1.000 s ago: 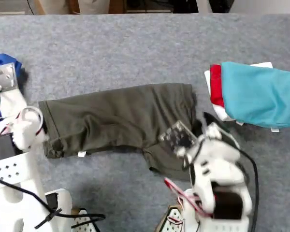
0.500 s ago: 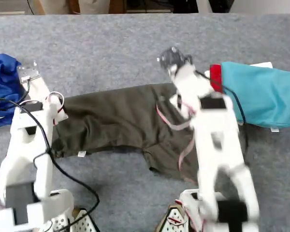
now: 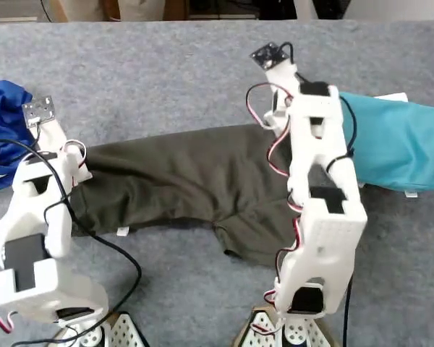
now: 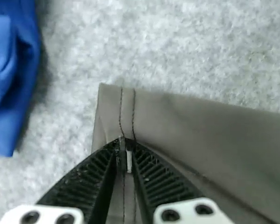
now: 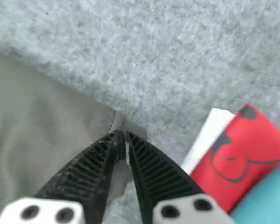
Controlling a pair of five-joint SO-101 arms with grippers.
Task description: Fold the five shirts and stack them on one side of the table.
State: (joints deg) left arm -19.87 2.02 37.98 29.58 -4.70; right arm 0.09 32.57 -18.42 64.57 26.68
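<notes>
On the grey bench (image 3: 166, 72), left claw (image 4: 124, 157) and right claw (image 5: 122, 141) each pinch a far corner of the olive-green cotton shirt (image 3: 181, 181); next, probably lifting together, folding nearward.

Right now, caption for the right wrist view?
Right tool shut on a corner of the olive shirt, red shirt nearby.

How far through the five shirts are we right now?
Done: a stack on the right side, teal shirt on top, red shirt and white cloth under it. In hand: the olive shirt lies folded in half lengthwise, left gripper and right gripper each shut on a far corner. Left: fold and stack it, then the blue shirt bunched at the left edge.
</notes>
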